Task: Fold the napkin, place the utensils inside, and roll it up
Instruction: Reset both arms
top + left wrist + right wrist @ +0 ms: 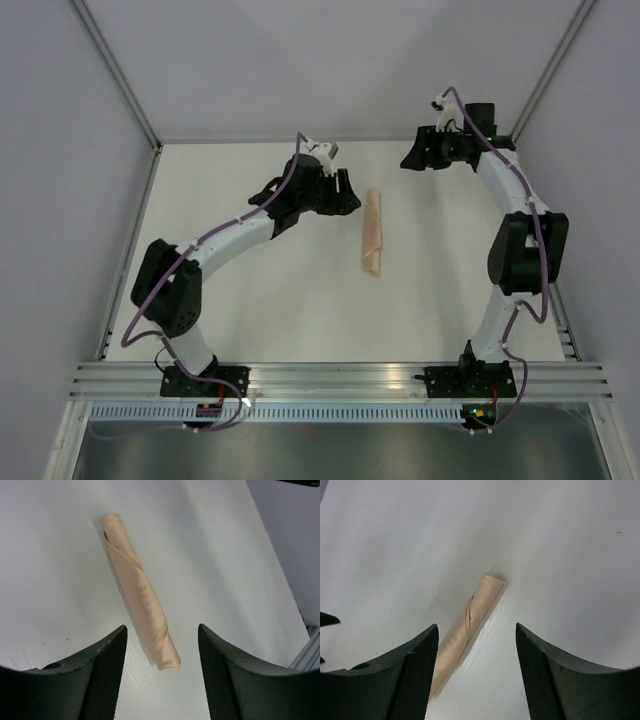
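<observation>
The light orange-tan napkin point(372, 233) lies on the white table as a tight narrow roll, running near to far in the middle. It also shows in the left wrist view point(139, 589) and the right wrist view point(467, 621). No utensils show; whether any are inside the roll cannot be seen. My left gripper point(350, 195) is open and empty, just left of the roll's far part, held above the table. My right gripper point(407, 160) is open and empty, raised at the far right, apart from the roll.
The white table point(300, 300) is bounded by grey walls with metal frame posts at the left point(130, 90) and right point(550, 80). An aluminium rail point(340, 378) runs along the near edge by the arm bases.
</observation>
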